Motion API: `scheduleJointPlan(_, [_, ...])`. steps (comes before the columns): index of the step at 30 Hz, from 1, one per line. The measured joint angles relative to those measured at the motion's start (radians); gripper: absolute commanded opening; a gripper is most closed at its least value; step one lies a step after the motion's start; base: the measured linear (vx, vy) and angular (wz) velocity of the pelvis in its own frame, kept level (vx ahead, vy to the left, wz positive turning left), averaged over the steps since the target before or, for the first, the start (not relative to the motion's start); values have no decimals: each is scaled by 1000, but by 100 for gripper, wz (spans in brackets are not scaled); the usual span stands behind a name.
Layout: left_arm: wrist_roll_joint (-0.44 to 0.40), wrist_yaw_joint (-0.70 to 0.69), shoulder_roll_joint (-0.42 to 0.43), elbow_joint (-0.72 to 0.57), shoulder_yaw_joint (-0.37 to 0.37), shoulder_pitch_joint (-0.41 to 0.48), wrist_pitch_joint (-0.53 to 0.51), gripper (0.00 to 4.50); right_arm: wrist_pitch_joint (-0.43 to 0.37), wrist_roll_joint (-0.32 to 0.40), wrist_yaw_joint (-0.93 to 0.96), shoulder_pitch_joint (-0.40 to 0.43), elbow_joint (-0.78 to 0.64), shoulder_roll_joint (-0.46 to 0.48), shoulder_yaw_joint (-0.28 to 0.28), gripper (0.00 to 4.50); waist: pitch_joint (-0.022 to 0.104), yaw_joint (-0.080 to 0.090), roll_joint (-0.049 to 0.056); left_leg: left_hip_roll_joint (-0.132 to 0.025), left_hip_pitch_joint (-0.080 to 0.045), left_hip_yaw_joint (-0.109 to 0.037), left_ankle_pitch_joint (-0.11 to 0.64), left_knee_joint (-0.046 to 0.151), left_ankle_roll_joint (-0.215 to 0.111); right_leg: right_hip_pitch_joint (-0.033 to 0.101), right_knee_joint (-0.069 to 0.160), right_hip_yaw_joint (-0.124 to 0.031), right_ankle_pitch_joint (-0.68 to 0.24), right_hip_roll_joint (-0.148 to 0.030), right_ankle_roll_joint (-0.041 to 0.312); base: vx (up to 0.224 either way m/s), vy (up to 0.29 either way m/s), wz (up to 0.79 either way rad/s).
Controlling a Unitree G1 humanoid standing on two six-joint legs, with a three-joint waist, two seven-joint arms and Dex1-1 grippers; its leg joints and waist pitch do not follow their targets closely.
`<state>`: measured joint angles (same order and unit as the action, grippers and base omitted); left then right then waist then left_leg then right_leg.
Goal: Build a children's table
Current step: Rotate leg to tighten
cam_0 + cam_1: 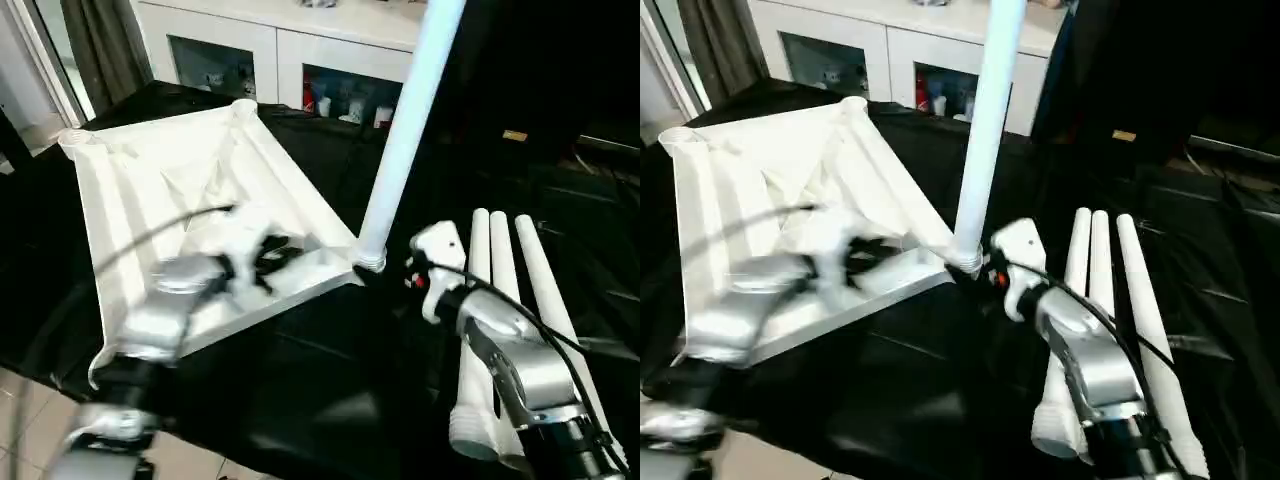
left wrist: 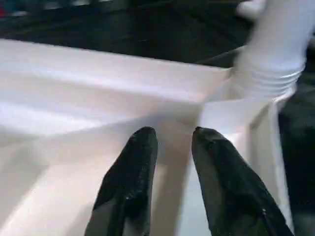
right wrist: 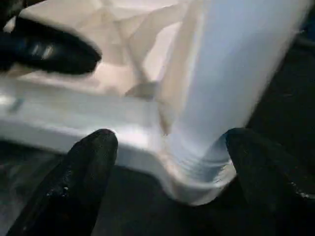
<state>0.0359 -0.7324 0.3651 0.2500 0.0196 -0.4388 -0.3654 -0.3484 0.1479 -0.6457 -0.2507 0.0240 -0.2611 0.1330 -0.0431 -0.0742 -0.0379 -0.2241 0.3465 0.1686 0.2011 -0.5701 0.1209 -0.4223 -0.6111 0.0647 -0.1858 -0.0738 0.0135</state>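
The white table top point(image 1: 140, 170) lies upside down on black cloth, rim and ribs facing up. One white leg point(image 1: 405, 130) stands upright in its near right corner socket point(image 3: 197, 172), threaded base showing. Three more legs point(image 1: 505, 300) lie side by side on the cloth at the right. My left gripper point(image 2: 174, 135) hovers over the inside of the top close to that corner, its fingers a little apart with nothing between them. My right gripper point(image 3: 167, 137) is open, one finger on each side of the leg's base and the socket, neither pressed against it.
A white cabinet point(image 1: 280, 40) with glass-front shelves stands behind the work surface. Black cloth point(image 1: 320, 390) covers the surface out to its near edge, with tiled floor point(image 1: 30, 400) below at the left. A grey curtain point(image 1: 105, 40) hangs at the back left.
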Motion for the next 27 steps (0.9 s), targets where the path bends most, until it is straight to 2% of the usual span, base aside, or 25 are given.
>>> scheduleJointPlan(1, [3,0,29,-35,-23,25,-29,185,-1,12,-27,13,-18,-10,7,393,0,2,-1,0,-1,0,0,0,0,0,0,0,0,0,0,0,0,0])
scheduleJointPlan(4, [10,-20,135,-154,-101,122,-134,199,-22,38,-97,27,-40,-46,31,393,-2,10,-3,-1,-1,0,0,0,0,1,0,0,0,1,0,0,0,0])
scheduleJointPlan(6, [15,-35,173,-219,-129,162,-186,226,-27,41,-110,25,-43,-47,40,393,-4,5,-9,-1,-1,0,0,-2,0,3,0,0,0,0,0,0,0,0])
scheduleJointPlan(8, [22,-44,195,-259,-148,187,-222,231,-29,37,-108,18,-38,-44,54,393,-4,-2,-14,-1,-1,0,0,-3,1,4,0,0,0,0,0,0,0,0])
scheduleJointPlan(11, [27,-34,265,-315,-192,220,-295,235,-30,-6,-80,-22,38,-18,83,393,-5,-1,-24,-1,0,-1,-1,-6,1,4,-3,0,0,0,0,0,0,0])
scheduleJointPlan(14, [26,-21,323,-355,-239,242,-365,235,-30,-54,-34,-61,134,3,110,393,-4,-1,-27,-1,0,0,-1,-7,1,5,-3,-1,0,0,0,0,0,0])
scheduleJointPlan(19, [-5,-19,406,-403,-247,311,-470,235,2,-102,18,-137,298,68,149,393,-4,4,-27,-1,0,-1,-1,-7,1,4,-4,-1,0,0,0,0,0,0])
scheduleJointPlan(24, [-32,-16,451,-405,-234,345,-504,235,48,-121,82,-194,411,109,146,393,-2,12,-31,-1,0,-1,-1,-9,2,5,-6,-1,0,0,0,0,0,0])
scheduleJointPlan(27, [-33,-6,467,-407,-216,351,-503,235,95,-121,153,-239,513,163,116,393,-2,19,-32,-1,-3,-1,-1,-9,2,6,-7,-1,2,0,3,0,0,0])
